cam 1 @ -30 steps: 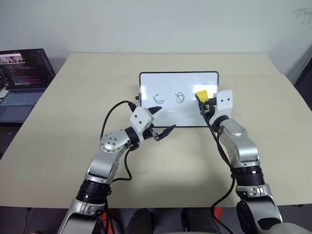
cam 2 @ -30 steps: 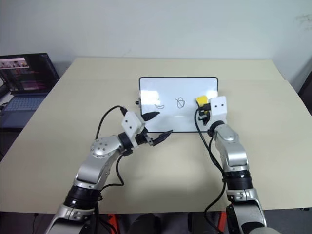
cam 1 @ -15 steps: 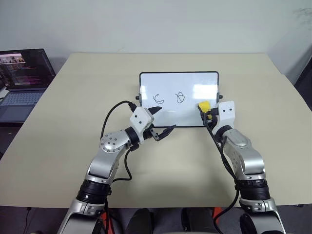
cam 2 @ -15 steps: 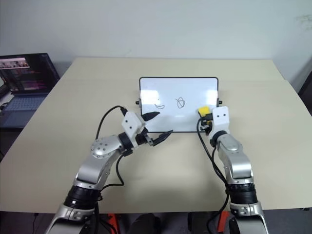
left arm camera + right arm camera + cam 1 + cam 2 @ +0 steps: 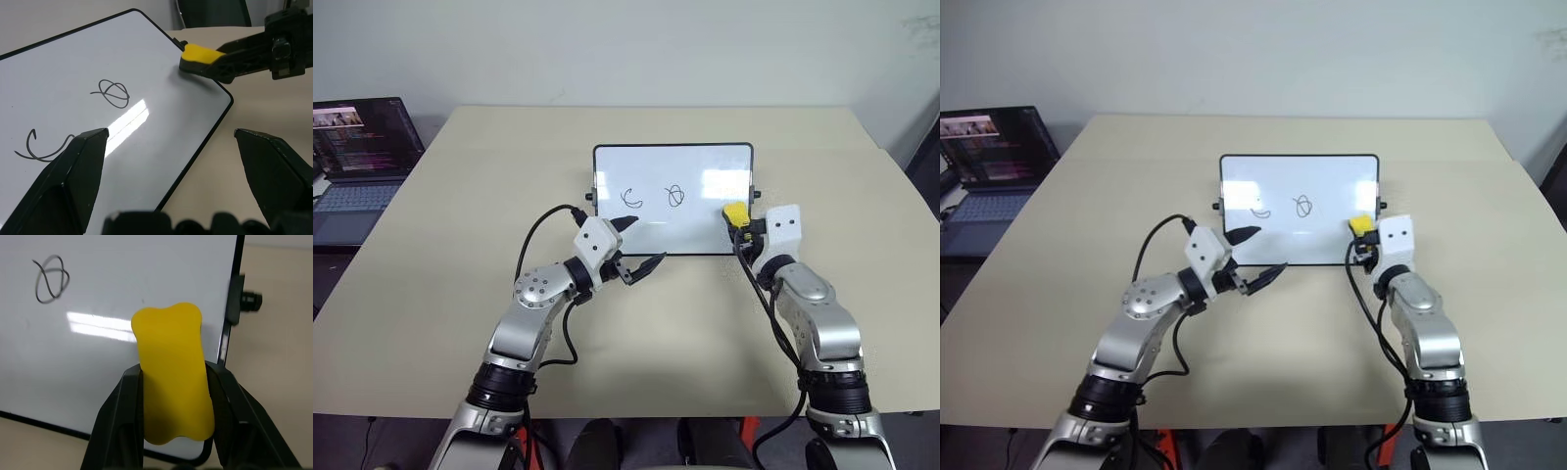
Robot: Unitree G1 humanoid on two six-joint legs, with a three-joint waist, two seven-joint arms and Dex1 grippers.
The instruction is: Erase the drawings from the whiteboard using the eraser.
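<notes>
The whiteboard (image 5: 673,171) stands upright in the middle of the table. Two drawings show on it, a C-like curve (image 5: 631,198) and a looped scribble (image 5: 675,196); the right part of the board is blank. My right gripper (image 5: 742,221) is shut on the yellow eraser (image 5: 735,212), which sits against the board by its lower right corner. The right wrist view shows the eraser (image 5: 173,374) clamped between both fingers. My left gripper (image 5: 644,243) hangs open in front of the board's lower edge, below the curve, holding nothing.
An open laptop (image 5: 362,162) stands on a lower surface at the far left. The beige table (image 5: 460,294) stretches wide on all sides of the board. Black cables loop from both wrists.
My right gripper has drawn the eraser down and to the right across the board's right part, toward the lower right corner. The left arm has not moved.
</notes>
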